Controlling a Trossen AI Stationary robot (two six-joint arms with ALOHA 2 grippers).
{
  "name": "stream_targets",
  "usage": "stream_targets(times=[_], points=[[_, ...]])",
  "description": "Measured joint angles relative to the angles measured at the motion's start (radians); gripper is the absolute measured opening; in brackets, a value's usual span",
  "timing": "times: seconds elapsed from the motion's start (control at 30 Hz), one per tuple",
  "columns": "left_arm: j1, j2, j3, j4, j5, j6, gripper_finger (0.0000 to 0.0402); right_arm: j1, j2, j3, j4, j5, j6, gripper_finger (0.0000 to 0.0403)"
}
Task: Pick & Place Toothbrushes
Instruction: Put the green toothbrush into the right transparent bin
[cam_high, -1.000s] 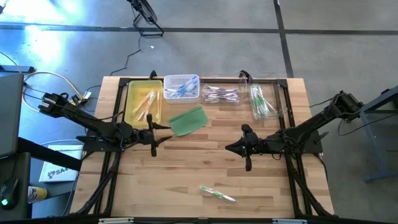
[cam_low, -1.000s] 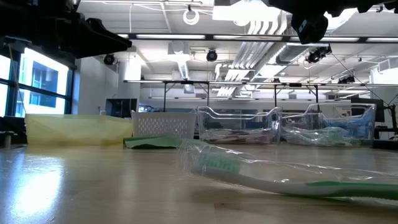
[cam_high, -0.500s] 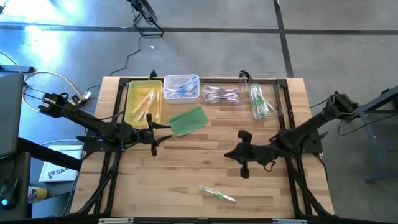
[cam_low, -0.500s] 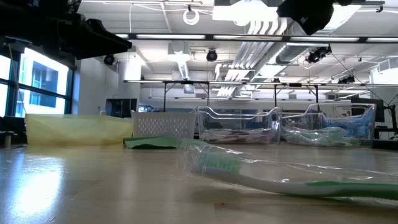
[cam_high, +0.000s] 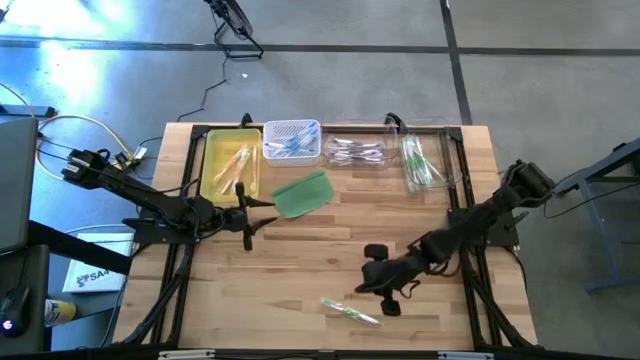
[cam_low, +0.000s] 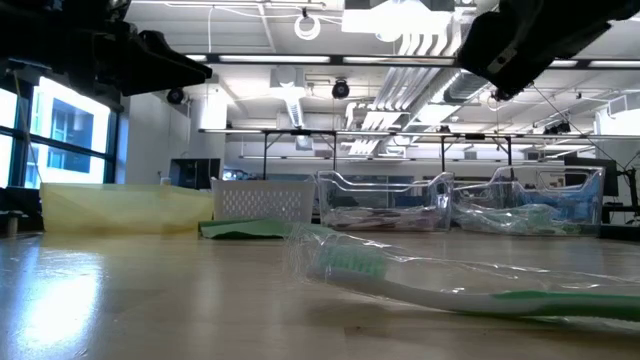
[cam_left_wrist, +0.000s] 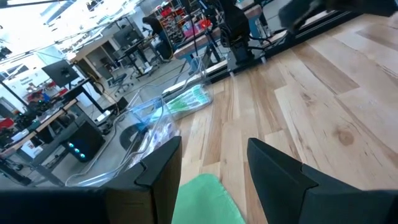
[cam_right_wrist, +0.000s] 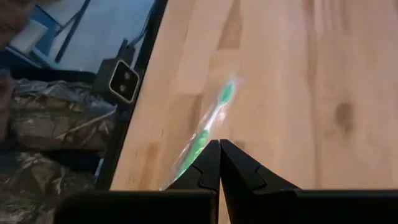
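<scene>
High view: right gripper (cam_high: 362, 287) well above the near middle of the table (cam_high: 300, 260), fingers pressed together on nothing, just beside the wrapped green toothbrush (cam_high: 349, 310) lying alone near the front edge. Left gripper (cam_high: 262, 214) parked at the left, fingers apart and empty, tips just beside the flat green pad (cam_high: 303, 193). More toothbrushes along the far edge in the yellow tray (cam_high: 212, 150), white basket (cam_high: 291, 128) and two clear bins (cam_high: 448, 150)

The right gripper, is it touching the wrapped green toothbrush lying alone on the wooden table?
Apart. In the high view bare wood separates the right gripper from the wrapped green toothbrush.
</scene>
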Motion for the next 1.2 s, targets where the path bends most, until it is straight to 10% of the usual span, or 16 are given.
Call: stream_targets(times=[0.33,1.2], points=[[0.0,0.0,0.0,0.0,0.0,-0.023,0.0177,0.052,0.19,0.293,-0.447,0.055,0.142,0.0002],[0.0,0.0,0.0,0.0,0.01,-0.029,0.0177,0.11,0.275,0.341,-0.32,-0.057,0.21,0.0002]])
